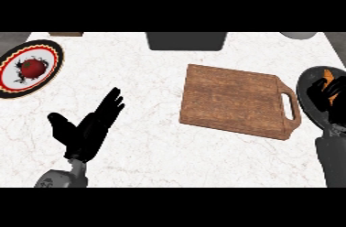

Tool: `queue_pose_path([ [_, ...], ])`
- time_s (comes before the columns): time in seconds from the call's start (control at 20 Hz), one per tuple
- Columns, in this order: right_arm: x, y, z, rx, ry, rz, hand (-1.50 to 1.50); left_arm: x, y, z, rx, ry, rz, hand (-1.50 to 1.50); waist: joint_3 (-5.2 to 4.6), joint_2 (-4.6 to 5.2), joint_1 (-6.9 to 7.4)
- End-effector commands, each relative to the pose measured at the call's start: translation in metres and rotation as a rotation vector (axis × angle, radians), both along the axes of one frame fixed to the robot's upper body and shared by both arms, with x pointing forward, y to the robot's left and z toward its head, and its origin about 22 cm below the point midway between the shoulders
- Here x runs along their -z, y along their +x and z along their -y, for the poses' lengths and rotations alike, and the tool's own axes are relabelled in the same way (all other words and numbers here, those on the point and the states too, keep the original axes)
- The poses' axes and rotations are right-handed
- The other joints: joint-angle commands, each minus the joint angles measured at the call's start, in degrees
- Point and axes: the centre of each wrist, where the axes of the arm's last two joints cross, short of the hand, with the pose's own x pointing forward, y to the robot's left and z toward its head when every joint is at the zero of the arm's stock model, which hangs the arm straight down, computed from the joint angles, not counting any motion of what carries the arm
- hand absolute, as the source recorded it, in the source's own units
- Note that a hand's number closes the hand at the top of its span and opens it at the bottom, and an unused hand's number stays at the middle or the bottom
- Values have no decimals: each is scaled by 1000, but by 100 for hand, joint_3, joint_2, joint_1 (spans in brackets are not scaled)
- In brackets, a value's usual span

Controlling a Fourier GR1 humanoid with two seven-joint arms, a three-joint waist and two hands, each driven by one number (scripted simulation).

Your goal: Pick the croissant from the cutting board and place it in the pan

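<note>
At the frame's right edge, over the pan: right robot hand curled round the croissant, placing step. Next: uncurl, lift clear. Cutting board bare mid-frame. Lower left, left robot hand open, resting.

White marble-patterned counter fills the frame. Upper left: round plate, white centre, dark rim with red-and-yellow zigzag border, partly cut by the left edge. A red tomato lies on it. Top centre: dark rectangular object, cropped. Top right corner: pale rounded object. Top left: small brown object, mostly cut off.
</note>
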Motion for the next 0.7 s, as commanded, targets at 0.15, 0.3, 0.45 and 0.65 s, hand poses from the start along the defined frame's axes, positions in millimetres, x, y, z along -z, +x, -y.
queue_pose_path([
  [0.15, 28, 16, 62, 124, -27, 92, 150, 8, -6, 6, 12, -3, -6, 0, 3, 8, 48],
  [0.3, 24, 25, 87, 119, -17, 101, 150, -12, 8, 1, 20, -11, 8, 0, 4, 13, 48],
  [0.45, 19, 12, 126, 135, -21, 101, 150, -17, 10, -2, 20, 1, 6, 0, 21, 59, 116],
  [0.65, 9, 8, 151, 114, -7, 133, 150, 5, -3, -6, 26, -9, -7, 0, 17, 52, 104],
])
